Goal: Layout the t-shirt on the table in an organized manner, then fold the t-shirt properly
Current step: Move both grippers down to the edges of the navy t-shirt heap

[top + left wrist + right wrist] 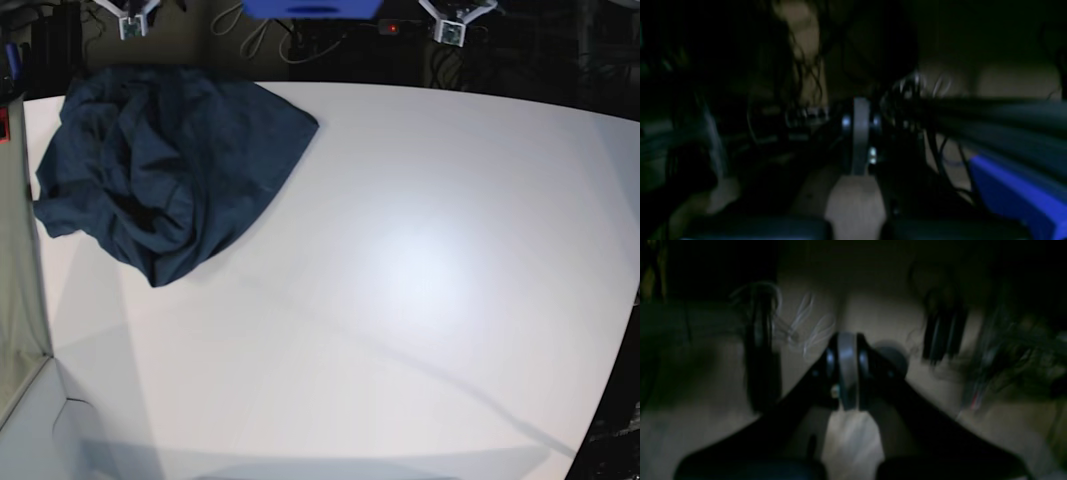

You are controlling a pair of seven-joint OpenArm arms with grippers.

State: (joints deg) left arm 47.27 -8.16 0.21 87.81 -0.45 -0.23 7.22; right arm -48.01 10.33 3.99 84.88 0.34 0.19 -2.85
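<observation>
The dark navy t-shirt lies crumpled in a heap at the far left corner of the white table. Both arms are pulled back beyond the table's far edge. Only the tips show in the base view: my right gripper just above the shirt, my left gripper at the top right. In the dim, blurred wrist views my left gripper and my right gripper each have their grey pads pressed together, shut on nothing. Neither touches the shirt.
A blue box sits behind the table between the arms, and the blue box also shows in the left wrist view. Cables hang at the back. The table's curved edge runs down the right; a grey panel borders the left.
</observation>
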